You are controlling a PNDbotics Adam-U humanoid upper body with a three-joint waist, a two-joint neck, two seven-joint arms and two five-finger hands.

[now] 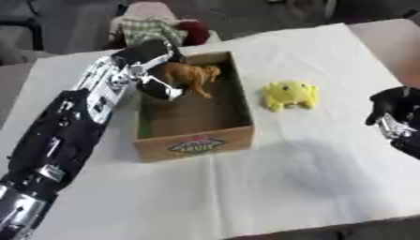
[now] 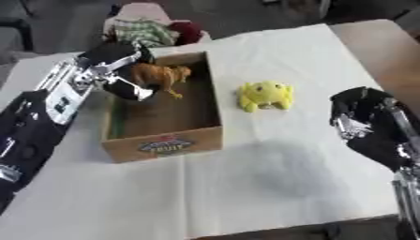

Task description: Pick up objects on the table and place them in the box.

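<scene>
My left hand (image 1: 154, 70) reaches over the far left part of an open cardboard box (image 1: 195, 143) and is shut on a brown toy animal (image 1: 193, 76), which hangs above the box's inside. A yellow soft toy (image 1: 289, 94) lies on the white table cover just right of the box. At the right edge my right hand (image 2: 361, 115) hovers above the table, right of the yellow toy, with curled fingers and nothing in it.
The white cloth (image 1: 271, 187) covers the table. Beyond the far edge sits a heap of checked and dark red cloth (image 1: 156, 26) on a chair. A bare tan table corner (image 1: 393, 42) shows at the far right.
</scene>
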